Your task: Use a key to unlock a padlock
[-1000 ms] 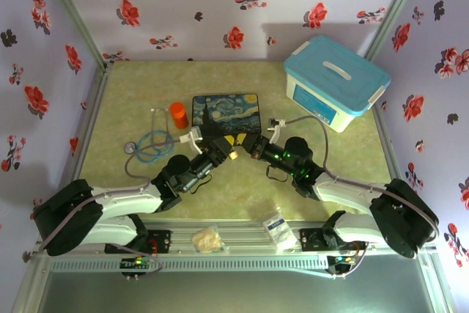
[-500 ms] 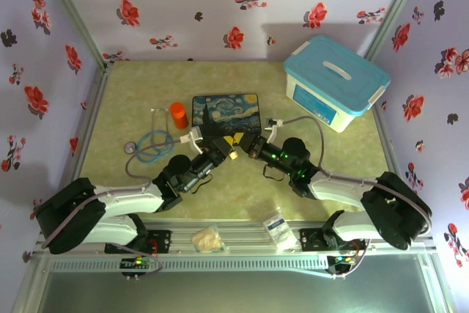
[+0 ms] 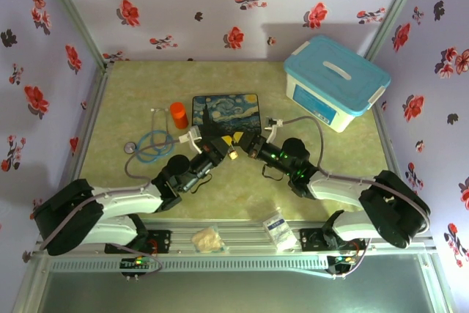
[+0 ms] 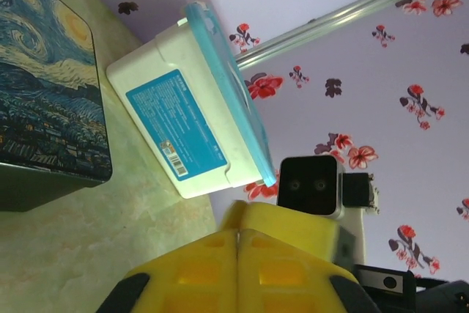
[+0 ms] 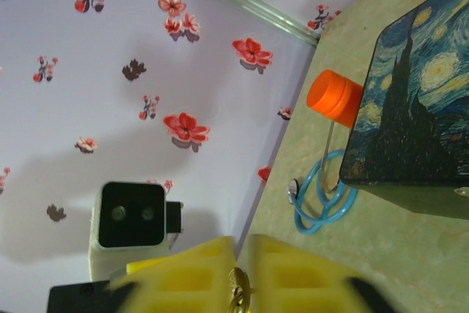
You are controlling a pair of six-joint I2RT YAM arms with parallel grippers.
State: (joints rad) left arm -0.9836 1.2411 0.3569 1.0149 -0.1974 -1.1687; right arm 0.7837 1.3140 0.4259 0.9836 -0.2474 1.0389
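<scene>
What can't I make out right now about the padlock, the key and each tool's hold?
- Right wrist view: brass piece between the right tool's fingers, cut off by the bottom edge; identity and grip unclear.
- Left wrist view: left tool shut; its fingers hide anything pinched.
- Top view: brass speck where the tools meet, too small.

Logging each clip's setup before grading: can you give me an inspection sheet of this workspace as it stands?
surface: mottled yellow-green tabletop, flat.
job's things: small brass-coloured metal piece between the fingers of the right gripper, probably the padlock; key too small to tell.
clutter: Starry Night painted box, orange cylinder, blue-tubed stethoscope, white bin with blue lid, beige packet and white-blue packet on the near rail.
grippers: left gripper shut; right gripper's fingers slightly apart, grip unclear.
cables: grey cable arching over the right arm.
surroundings: lilac walls with red flowers.
</scene>
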